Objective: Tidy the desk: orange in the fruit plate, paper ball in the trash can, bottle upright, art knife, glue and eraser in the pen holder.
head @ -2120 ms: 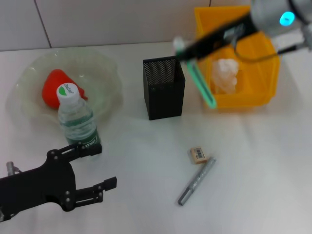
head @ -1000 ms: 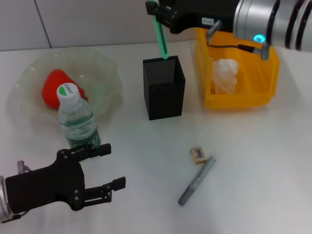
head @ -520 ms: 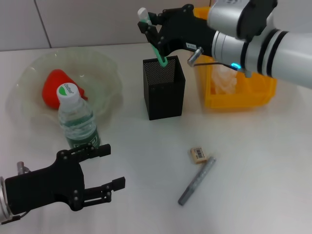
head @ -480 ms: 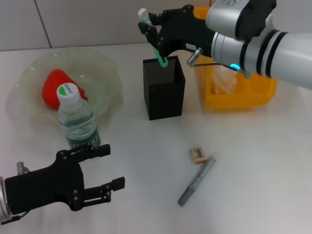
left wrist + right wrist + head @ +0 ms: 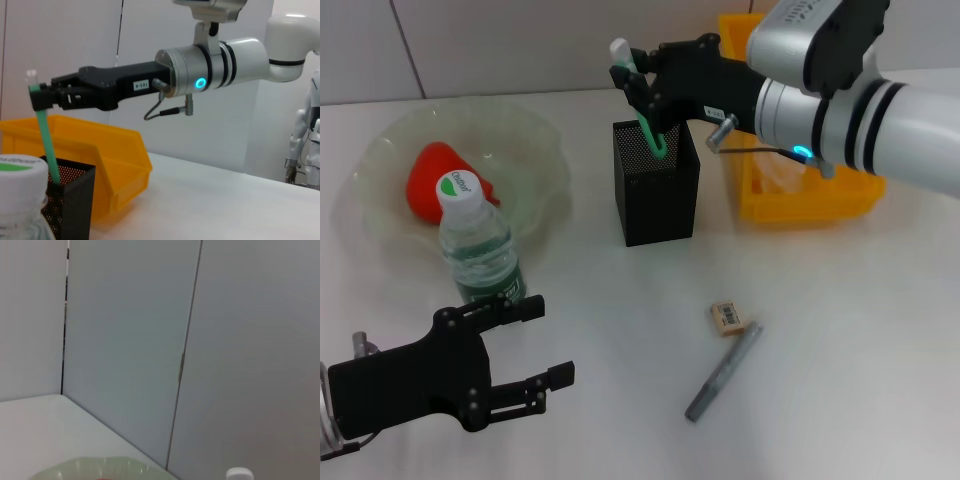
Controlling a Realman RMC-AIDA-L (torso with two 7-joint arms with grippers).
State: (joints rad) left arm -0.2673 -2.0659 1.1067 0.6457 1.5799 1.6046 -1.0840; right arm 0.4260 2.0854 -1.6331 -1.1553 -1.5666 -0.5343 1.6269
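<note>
My right gripper (image 5: 632, 86) is shut on the glue (image 5: 651, 126), a slim green stick with a white cap. It holds the stick tilted over the black mesh pen holder (image 5: 656, 192), lower end inside the cup. The left wrist view shows the same gripper (image 5: 42, 95), glue (image 5: 48, 145) and pen holder (image 5: 70, 200). The orange (image 5: 428, 176) lies in the fruit plate (image 5: 536, 160). The bottle (image 5: 480, 250) stands upright in front of the plate. My left gripper (image 5: 535, 342) is open, low near the table's front, just in front of the bottle. The eraser (image 5: 726, 316) and the grey art knife (image 5: 723, 371) lie on the table.
The yellow trash can (image 5: 840, 195) stands at the back right, partly behind my right arm. A bit of the white paper ball (image 5: 778, 172) shows inside it. A pale wall runs behind the desk.
My right gripper has carried the glue from over the trash can to the pen holder and lowered its end into the cup. The left gripper has shifted slightly.
</note>
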